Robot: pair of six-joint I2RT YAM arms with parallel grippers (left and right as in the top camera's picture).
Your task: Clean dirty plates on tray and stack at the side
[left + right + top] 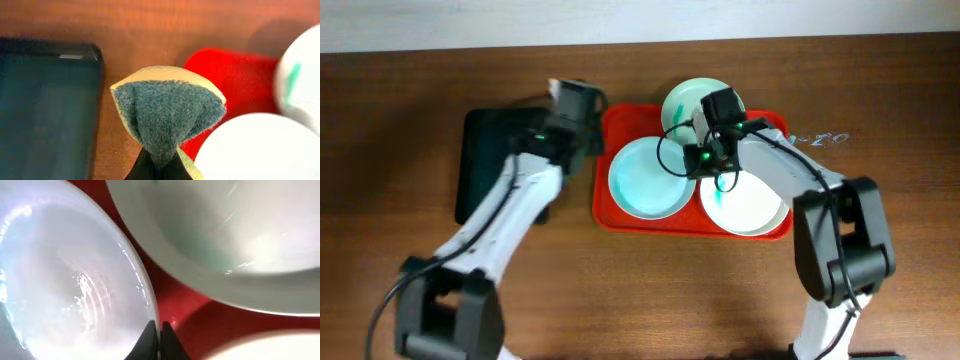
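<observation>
The red tray [608, 215], smooth plastic with rounded corners, has its long axis running 9 to 3 o'clock. Three round glossy plates sit on it: the mint plate [645, 182] at 9, the pale green plate [688, 98] at 12 and the teal-smeared white plate [750, 205] at 4. The right gripper [159, 341] pinches the mint plate's thin rim at its 3 o'clock edge. The left gripper [159, 169] clamps a sponge [167, 112] of yellow foam and fuzzy green scourer, off the tray's 10 o'clock corner.

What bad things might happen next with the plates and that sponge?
1. The right gripper sits right at the rim of a pale plate, and another plate crowds close beside it on the red tray. Lifting one might bump the other.
2. The left gripper pinches the sponge only by its bottom end, so it might slip out while scrubbing.
</observation>
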